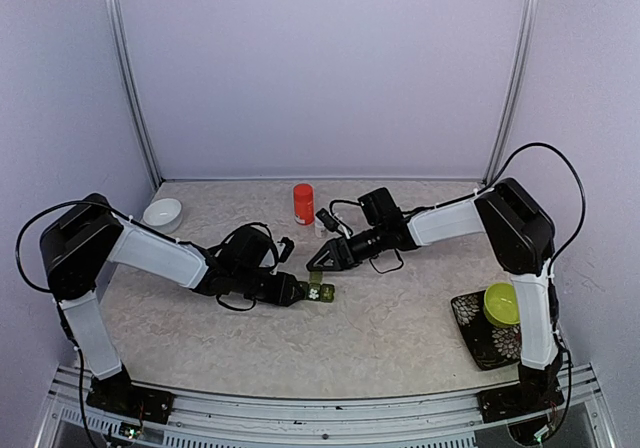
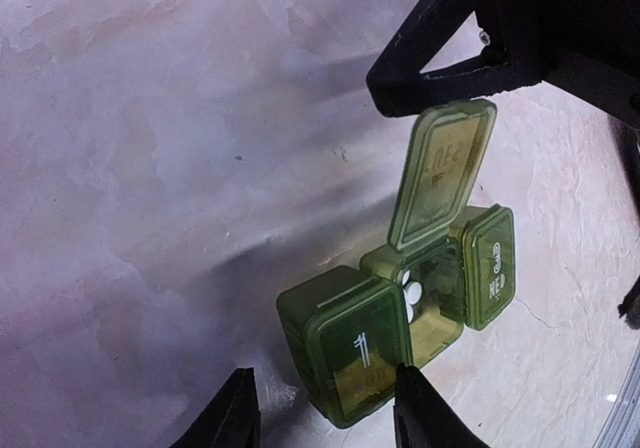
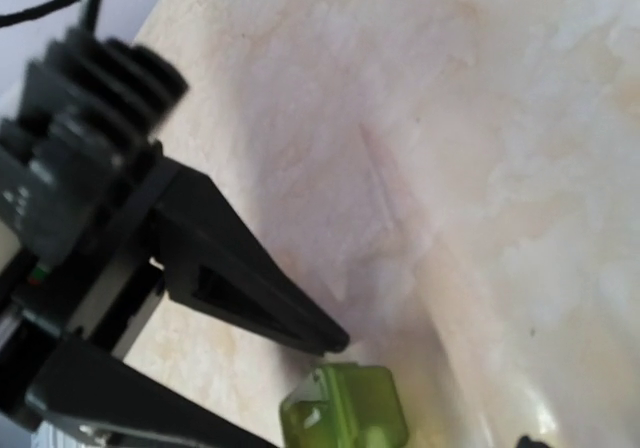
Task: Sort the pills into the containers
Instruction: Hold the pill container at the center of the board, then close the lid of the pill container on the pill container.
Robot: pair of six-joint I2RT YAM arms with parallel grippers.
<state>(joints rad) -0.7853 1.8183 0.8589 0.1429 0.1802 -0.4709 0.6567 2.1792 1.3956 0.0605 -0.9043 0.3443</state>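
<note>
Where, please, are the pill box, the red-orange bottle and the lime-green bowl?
pill box (image 2: 345,353), left wrist view, nearest closed lid
red-orange bottle (image 1: 303,206), top external view, its body
lime-green bowl (image 1: 501,313), top external view, its wall

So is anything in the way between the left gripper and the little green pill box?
No, nothing I can see. The left gripper has a finger on either side of the near end of the pill box, and the middle lid stands open.

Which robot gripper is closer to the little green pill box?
Left. The left gripper sits around one end of the pill box; the right gripper hangs just past its far side, tip beside the raised lid.
</note>
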